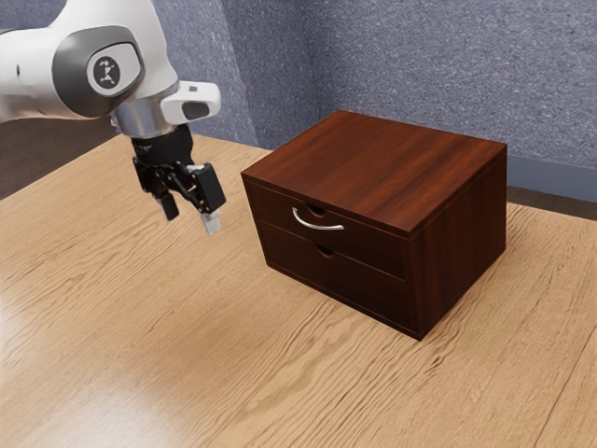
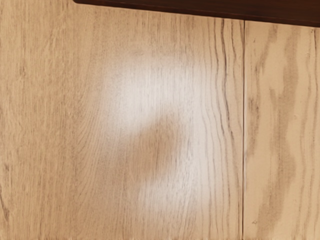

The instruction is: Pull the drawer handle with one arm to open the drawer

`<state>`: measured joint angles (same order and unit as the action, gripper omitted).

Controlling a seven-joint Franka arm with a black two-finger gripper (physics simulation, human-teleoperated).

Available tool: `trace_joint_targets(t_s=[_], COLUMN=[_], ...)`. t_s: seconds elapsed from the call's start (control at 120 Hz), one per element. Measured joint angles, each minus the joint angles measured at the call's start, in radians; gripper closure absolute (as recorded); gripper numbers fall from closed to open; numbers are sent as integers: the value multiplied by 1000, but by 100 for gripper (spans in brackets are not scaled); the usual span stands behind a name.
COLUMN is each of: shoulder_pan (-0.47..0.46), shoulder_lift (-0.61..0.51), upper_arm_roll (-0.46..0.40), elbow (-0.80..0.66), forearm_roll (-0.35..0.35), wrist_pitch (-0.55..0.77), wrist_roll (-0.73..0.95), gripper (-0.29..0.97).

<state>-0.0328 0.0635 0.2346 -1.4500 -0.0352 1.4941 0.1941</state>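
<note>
Claw [image 1: 191, 217]: fingers spread, nothing between them, hanging above the desk [image 1: 140, 327], well short of the cabinet [image 1: 373, 168]. Handle [image 1: 315, 222]: silver bar on the upper drawer [image 1: 373, 243], shut flush, toward the exterior view's right. Recommended: level with the bar, approach square to the drawer front, straddle the bar, close fully, then pull straight outward. Likely slip if gripped askew.

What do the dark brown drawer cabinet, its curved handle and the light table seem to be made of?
Dark brown two-drawer cabinet: stained wood, satin sheen, visible grain streaks. Curved silver handle: probably polished metal, bright highlights. Light tan table: oak-like planks, perhaps laminate; grain lines, seam, glossy glare.
</note>
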Motion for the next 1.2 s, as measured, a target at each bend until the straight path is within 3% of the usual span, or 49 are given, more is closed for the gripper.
trace_joint_targets(t_s=[0.217, 0.3, 0.533, 0.808, 0.883, 1.0, 1.092, 1.2], shoulder_pan=[8, -3, -1, -36, -73, -136, -140, -132], shoulder_lift=[-7, -57, -59, -35, -95, -232, -285, -298], upper_arm_roll=[1, -2, -14, -16, -16, -16, -14, -8], elbow=[7, 85, 122, 113, -7, -298, -407, -436], forearm_roll=[-3, -5, -49, -36, -29, -26, -29, -30], wrist_pitch=[-3, -31, -59, -28, 31, 236, 369, 463], wrist_roll=[19, -25, -423, -853, -939, -1055, -1136, -1218], gripper=[0, 0, 0, 0, 0, 0, 0, 0])
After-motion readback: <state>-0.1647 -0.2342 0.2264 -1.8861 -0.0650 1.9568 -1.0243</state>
